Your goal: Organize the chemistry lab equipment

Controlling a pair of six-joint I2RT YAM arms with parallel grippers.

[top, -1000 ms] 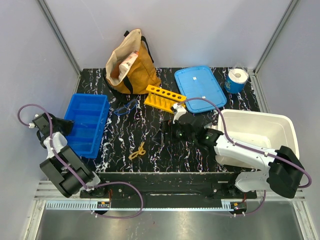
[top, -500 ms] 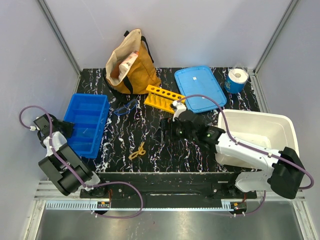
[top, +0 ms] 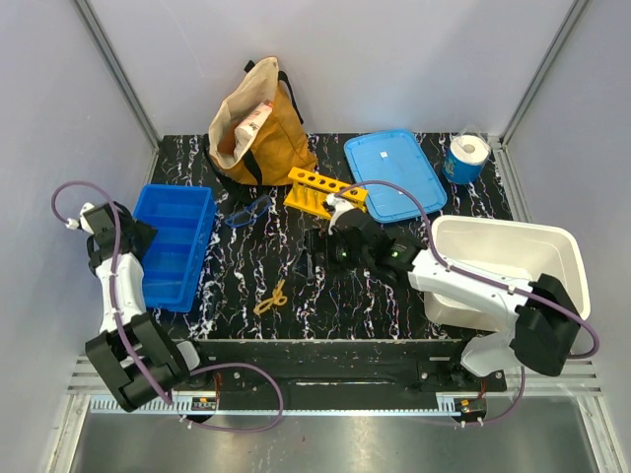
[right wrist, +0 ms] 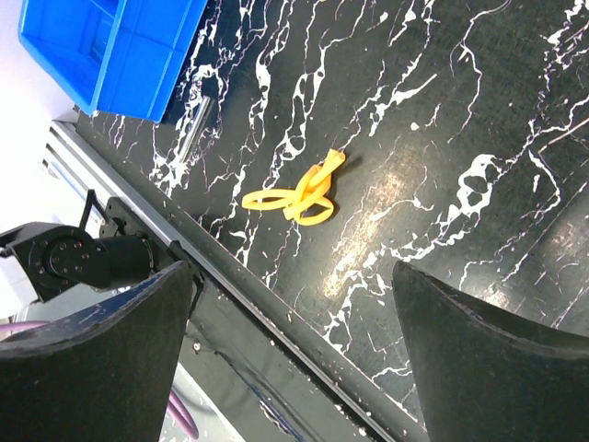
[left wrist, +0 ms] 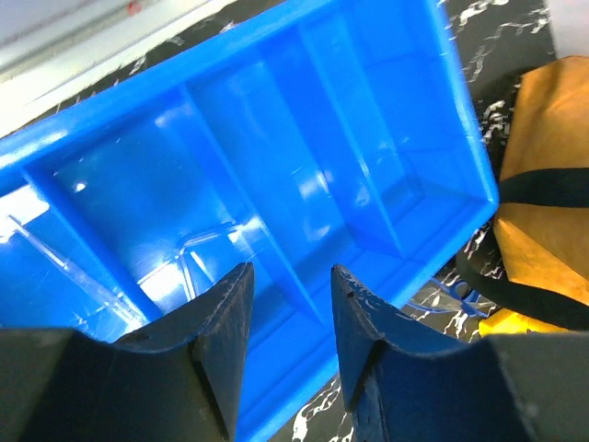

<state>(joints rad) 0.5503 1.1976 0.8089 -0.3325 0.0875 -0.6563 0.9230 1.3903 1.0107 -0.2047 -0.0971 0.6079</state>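
A small yellow looped piece [top: 271, 296] [right wrist: 294, 195] lies near the table's front edge. My right gripper [top: 308, 258] [right wrist: 293, 269] hovers just right of it and above it, open wide and empty. Clear safety goggles [top: 248, 211] with a dark-blue frame lie between the blue bin [top: 173, 244] and the tan bag. My left gripper [top: 131, 237] [left wrist: 290, 285] hangs over the bin's left side, jaws apart with nothing between them. Thin clear tubes [left wrist: 207, 247] lie in a bin compartment. Another thin tube [right wrist: 193, 124] rests on the table beside the bin.
A tan fabric bag [top: 258, 128] stands at the back. A yellow tube rack [top: 325, 192] and a blue lid [top: 394, 174] lie behind my right gripper. A white paper roll [top: 466, 158] is at the back right, and a white tub [top: 523, 258] sits on the right.
My left gripper's jaws have spread apart and the arm has drawn back and up at the bin's left side. My right gripper has barely moved.
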